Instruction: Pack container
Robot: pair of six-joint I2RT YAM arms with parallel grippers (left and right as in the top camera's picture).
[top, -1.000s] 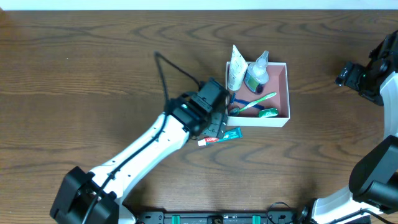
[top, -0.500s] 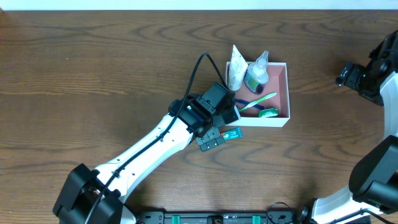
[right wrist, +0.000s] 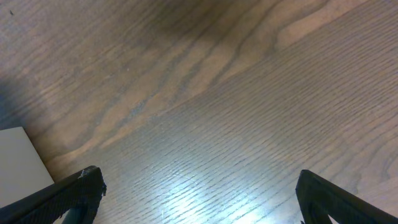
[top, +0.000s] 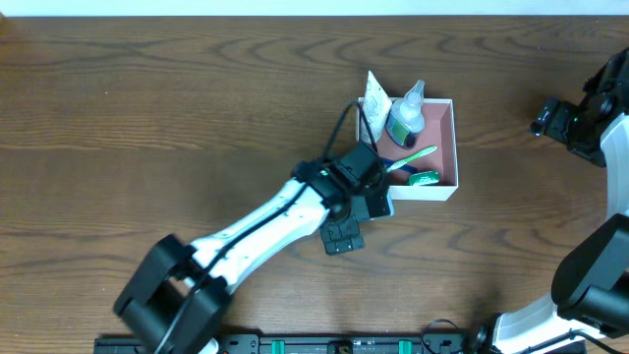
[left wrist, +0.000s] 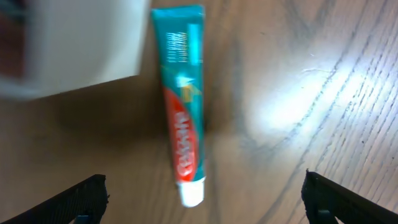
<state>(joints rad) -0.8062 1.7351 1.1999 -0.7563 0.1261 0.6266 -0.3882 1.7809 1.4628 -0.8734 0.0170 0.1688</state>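
Quick head count, one kind at a time

One square shallow white-walled box with a pink-brown inside [top: 432, 193], one white squeeze tube [top: 371, 106], one clear bottle of green liquid [top: 404, 116], one green toothbrush [top: 415, 155], one small round green thing [top: 424, 178] I can't identify, one teal-and-red toothpaste tube with a white cap [left wrist: 180, 106]. Robot arms, white and black: two, the left arm [top: 260, 221] and the right arm [top: 590, 270].

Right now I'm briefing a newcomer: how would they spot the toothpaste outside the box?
Find the square white-walled box on the wooden table. Just outside one wall, flat on the wood, lies the toothpaste, a teal tube with a red band and white cap. The other tube is white and leans in the box.
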